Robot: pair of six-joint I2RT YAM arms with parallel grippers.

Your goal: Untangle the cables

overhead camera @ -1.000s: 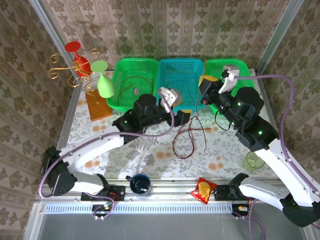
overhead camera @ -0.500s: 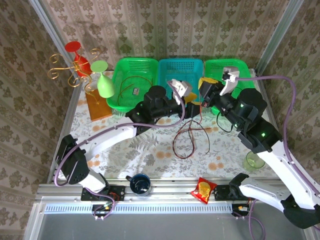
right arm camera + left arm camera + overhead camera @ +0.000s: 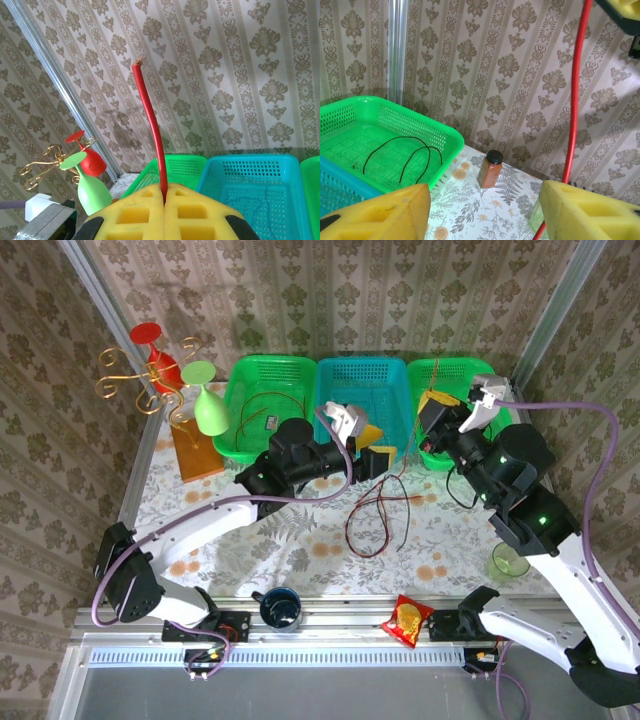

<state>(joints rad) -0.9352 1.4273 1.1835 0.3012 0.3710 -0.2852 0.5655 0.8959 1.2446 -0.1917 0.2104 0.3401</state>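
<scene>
Okay, the right gripper has swung out toward 3 o'clock since a second ago and now sits over the near rim of the right green basket. Its pads are pressed together on the red cable, free end sticking up past them. Meanwhile the left gripper went forward, then backed off a bit to the left. Its jaws are apart, with the red cable running just beside one pad, not pinched as far as I can tell. The rest of the cables lie in a loose knot on the table at 6 o'clock of the left gripper, same spot as before. I'd say the red strand is being drawn out of the pile; the knot itself is not yet undone
</scene>
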